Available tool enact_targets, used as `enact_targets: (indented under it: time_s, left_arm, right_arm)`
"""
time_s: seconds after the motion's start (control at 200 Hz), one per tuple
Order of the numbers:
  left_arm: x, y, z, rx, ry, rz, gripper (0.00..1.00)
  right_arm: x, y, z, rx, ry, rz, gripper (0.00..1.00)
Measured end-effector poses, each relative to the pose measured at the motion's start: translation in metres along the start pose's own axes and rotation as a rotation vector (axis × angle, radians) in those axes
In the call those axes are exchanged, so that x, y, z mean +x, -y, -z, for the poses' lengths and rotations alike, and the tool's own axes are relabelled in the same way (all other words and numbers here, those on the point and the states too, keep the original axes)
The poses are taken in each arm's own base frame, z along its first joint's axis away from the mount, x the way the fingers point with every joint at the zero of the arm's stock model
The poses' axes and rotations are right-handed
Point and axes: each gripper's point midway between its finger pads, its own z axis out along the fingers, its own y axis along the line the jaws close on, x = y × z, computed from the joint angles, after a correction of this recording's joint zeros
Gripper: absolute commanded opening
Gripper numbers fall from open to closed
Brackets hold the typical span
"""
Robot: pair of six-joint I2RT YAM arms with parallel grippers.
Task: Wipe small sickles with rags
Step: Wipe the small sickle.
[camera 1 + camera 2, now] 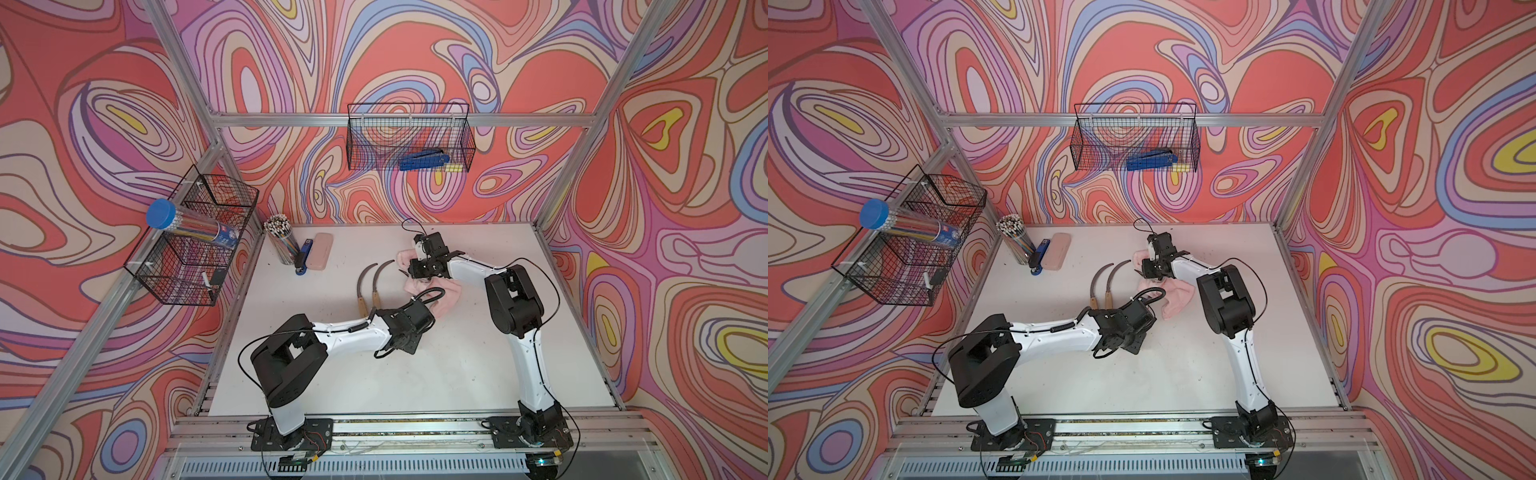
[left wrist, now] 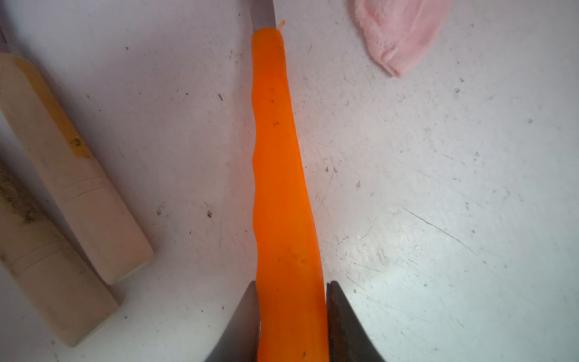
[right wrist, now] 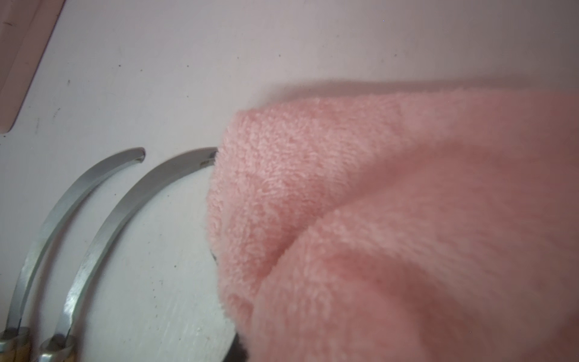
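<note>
My left gripper (image 2: pixel 291 285) is shut on the bright orange handle (image 2: pixel 279 156) of one small sickle. That sickle's blade runs under the pale pink rag (image 1: pixel 446 296) and is partly hidden. My right gripper (image 1: pixel 412 271) is shut on the rag (image 3: pixel 391 219), which bunches over its jaws and hides them in the right wrist view. Two more small sickles with wooden handles (image 1: pixel 365 284) (image 1: pixel 379 279) lie side by side just left of the rag. Their curved blades (image 3: pixel 78 200) (image 3: pixel 131 200) are bare, and their handles (image 2: pixel 78 188) (image 2: pixel 47 282) lie beside the orange one.
At the table's back left stand a rigid pink case (image 1: pixel 320 251), a blue stapler (image 1: pixel 304 258) and a cup of pencils (image 1: pixel 282 243). A wire basket (image 1: pixel 195 237) hangs on the left frame. Another wire basket (image 1: pixel 409 137), on the back wall, holds a blue tool.
</note>
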Motion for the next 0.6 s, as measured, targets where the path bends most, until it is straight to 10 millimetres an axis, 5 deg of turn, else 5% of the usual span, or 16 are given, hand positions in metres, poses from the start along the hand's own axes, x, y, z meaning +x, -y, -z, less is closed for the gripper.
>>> enact_targets:
  time_s: [0.16, 0.295, 0.601]
  left_arm:
    - [0.001, 0.002, 0.001, 0.009, 0.007, -0.01, 0.0]
    - [0.008, 0.014, 0.003, 0.032, -0.006, -0.056, 0.0]
    - [0.007, 0.024, -0.004, 0.041, -0.034, -0.09, 0.0]
  right_arm:
    - [0.003, 0.004, 0.008, 0.008, 0.0, -0.031, 0.0]
    - [0.018, 0.005, 0.036, -0.003, 0.029, -0.068, 0.0]
    - [0.052, -0.043, 0.088, -0.057, 0.123, -0.035, 0.0]
